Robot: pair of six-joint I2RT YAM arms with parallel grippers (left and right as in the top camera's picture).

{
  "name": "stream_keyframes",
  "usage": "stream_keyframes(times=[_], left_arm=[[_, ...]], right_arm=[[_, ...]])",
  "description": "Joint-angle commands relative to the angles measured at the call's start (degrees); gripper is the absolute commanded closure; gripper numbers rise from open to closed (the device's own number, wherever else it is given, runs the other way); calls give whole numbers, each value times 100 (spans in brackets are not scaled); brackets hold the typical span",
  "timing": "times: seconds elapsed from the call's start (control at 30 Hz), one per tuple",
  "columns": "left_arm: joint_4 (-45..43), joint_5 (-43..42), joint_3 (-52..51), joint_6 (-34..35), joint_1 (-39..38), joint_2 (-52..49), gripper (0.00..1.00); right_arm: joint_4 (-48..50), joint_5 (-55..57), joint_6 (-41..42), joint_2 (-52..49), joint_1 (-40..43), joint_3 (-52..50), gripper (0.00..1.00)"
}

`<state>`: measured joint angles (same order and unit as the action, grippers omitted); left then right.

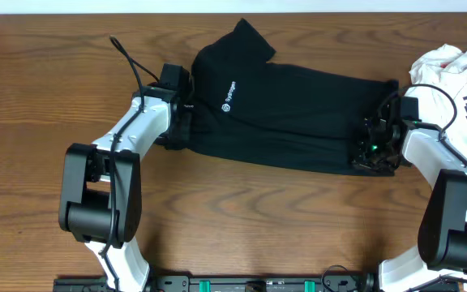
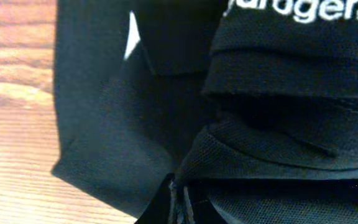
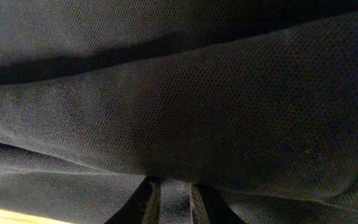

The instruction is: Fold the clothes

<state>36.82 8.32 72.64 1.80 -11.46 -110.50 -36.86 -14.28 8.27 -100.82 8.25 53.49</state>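
- A black short-sleeved shirt (image 1: 290,113) of soft, finely meshed fabric is laid in a long, roughly rectangular band across the middle of the wooden table (image 1: 39,97), with one sleeve pointing toward 12 o'clock.
- A small white logo (image 1: 228,96) is seen on the shirt's left part; in the left wrist view, white lettering is cut off by the top edge.
- The left gripper (image 1: 181,122) is set at the shirt's 9 o'clock edge. Its jaws are closed tight, and stacked, rounded folds of the black cloth are gathered just above them in the wrist view.
- The right gripper (image 1: 375,150) is placed at the shirt's 4 o'clock corner. Its two dark fingers (image 3: 149,200) are drawn nearly together, and a narrow strip of the mesh is seen between them.
- A crumpled white garment (image 1: 452,69) with black print is heaped at the table's 2 o'clock corner, just beside the shirt's right end.
- The table's brown surface is marked by a wavy grain.
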Motion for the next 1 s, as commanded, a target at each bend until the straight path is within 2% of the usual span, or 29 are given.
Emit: stream_keyframes(times=[0.0, 0.2, 0.43, 0.47, 0.57, 0.63, 0.7, 0.77, 0.83, 0.97], left_arm=[[-103, 623, 219, -116, -9, -28, 94], [-142, 651, 208, -105, -9, -55, 85], [-378, 649, 37, 173, -7, -83, 83], [-391, 649, 37, 173, -7, -83, 78], [-409, 651, 37, 173, 4, -83, 77], [-426, 651, 39, 170, 48, -83, 69], [-409, 651, 81, 186, 146, -83, 55], [-284, 647, 177, 417, 293, -81, 48], [-173, 527, 236, 658, 479, -70, 48], [-114, -269, 219, 850, 946, -74, 48]], right_arm=[[-61, 1108, -63, -415, 74, -367, 82], [-61, 1108, -63, -415, 74, -367, 81], [-61, 1108, -63, -415, 74, -367, 81], [-61, 1108, -63, -415, 74, -367, 81], [-48, 1108, -63, -415, 74, -367, 80], [-44, 1108, -63, -415, 74, -367, 79], [-44, 1108, -63, -415, 74, -367, 78], [-42, 1108, -63, -415, 74, -367, 78], [-39, 1108, -63, -415, 74, -367, 77], [-42, 1108, -63, -415, 74, -367, 75]])
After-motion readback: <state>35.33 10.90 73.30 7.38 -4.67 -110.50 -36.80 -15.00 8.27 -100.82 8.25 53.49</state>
